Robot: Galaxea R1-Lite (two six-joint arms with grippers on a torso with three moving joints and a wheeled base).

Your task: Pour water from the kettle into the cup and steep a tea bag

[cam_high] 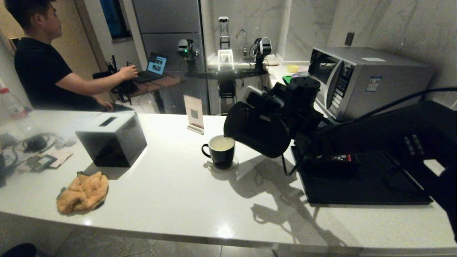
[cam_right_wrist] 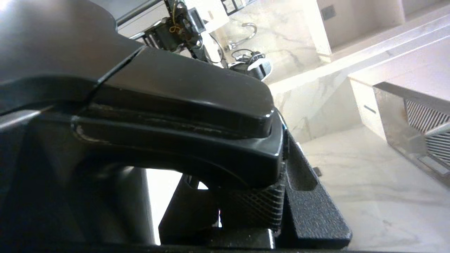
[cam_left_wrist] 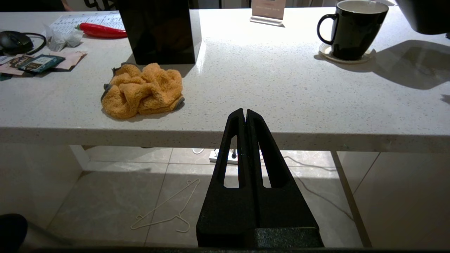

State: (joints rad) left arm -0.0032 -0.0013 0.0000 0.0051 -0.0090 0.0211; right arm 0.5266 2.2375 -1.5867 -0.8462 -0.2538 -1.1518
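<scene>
The black kettle (cam_high: 257, 128) hangs tilted, its spout just above the rim of the cup (cam_high: 221, 151). The cup stands on a small coaster at mid-counter and holds pale yellowish water (cam_high: 222, 143). My right gripper (cam_high: 301, 114) is shut on the kettle's handle. In the right wrist view the handle (cam_right_wrist: 175, 105) fills the space in my right gripper (cam_right_wrist: 246, 207). My left gripper (cam_left_wrist: 245, 112) is shut and empty, low in front of the counter's front edge, far from the cup (cam_left_wrist: 355, 31). One corner of the kettle (cam_left_wrist: 425, 15) shows there. No tea bag is visible in the cup.
A black box (cam_high: 110, 141) and an orange cloth (cam_high: 83, 192) sit on the counter's left. Small packets (cam_left_wrist: 38, 62) lie at far left. A sign card (cam_high: 194, 114) stands behind the cup. A black tray (cam_high: 364, 185) and microwave (cam_high: 367, 80) occupy the right. A person sits beyond.
</scene>
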